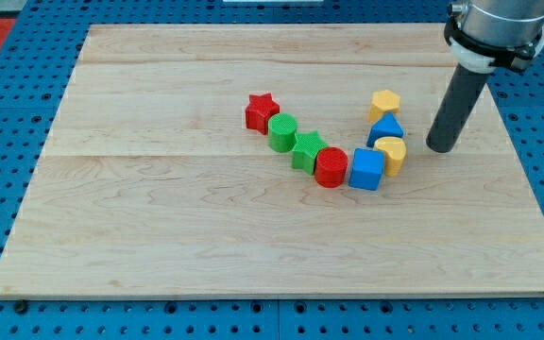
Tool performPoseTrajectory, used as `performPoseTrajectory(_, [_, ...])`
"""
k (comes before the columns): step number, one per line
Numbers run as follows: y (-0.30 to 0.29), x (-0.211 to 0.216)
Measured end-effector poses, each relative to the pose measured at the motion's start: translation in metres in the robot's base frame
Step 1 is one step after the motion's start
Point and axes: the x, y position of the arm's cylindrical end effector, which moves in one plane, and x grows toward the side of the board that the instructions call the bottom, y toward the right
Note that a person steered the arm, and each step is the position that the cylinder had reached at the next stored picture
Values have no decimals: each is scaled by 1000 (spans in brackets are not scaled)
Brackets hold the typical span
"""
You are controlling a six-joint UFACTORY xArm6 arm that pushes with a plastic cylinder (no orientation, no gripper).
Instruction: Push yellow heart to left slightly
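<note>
My tip (442,148) rests on the desk (159,236) just right of the yellow heart (392,154) — apart from it, holding nothing.

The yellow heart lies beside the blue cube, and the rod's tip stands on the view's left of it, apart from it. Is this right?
Not quite. The camera view shows the yellow heart beside the blue cube, but my tip stands on the view's right of it, apart from it.
</note>
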Motion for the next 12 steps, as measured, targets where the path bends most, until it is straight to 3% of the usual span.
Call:
performPoseTrajectory(6, [-55, 10])
performPoseTrajectory(12, [-82, 55])
